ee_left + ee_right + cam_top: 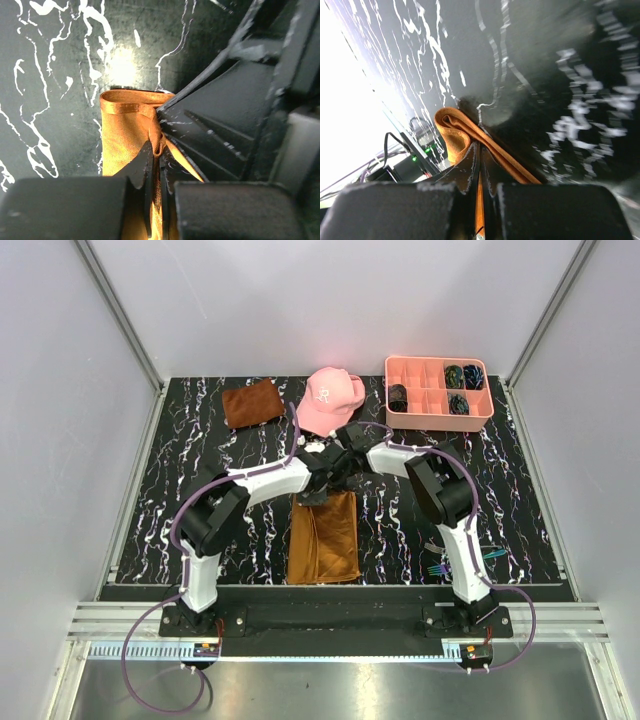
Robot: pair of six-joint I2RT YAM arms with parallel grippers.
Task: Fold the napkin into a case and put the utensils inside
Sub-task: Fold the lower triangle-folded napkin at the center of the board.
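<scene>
While left pincer (156,161) nips napkin (122,135) fold tight, right pincer (480,156) likewise.

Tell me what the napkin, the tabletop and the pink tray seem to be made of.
The napkin: woven cloth with a slight sheen; fine weave lines and a stitched hem show close up.
The tabletop: black with white marble-like veins and glossy glare; real stone or printed laminate, I cannot tell.
The tray: probably moulded plastic, matte pink, with thin even walls.

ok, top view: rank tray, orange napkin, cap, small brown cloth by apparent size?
1. pink tray and orange napkin: too close to rank, and the napkin's far end is covered.
2. pink cap
3. small brown cloth
</scene>
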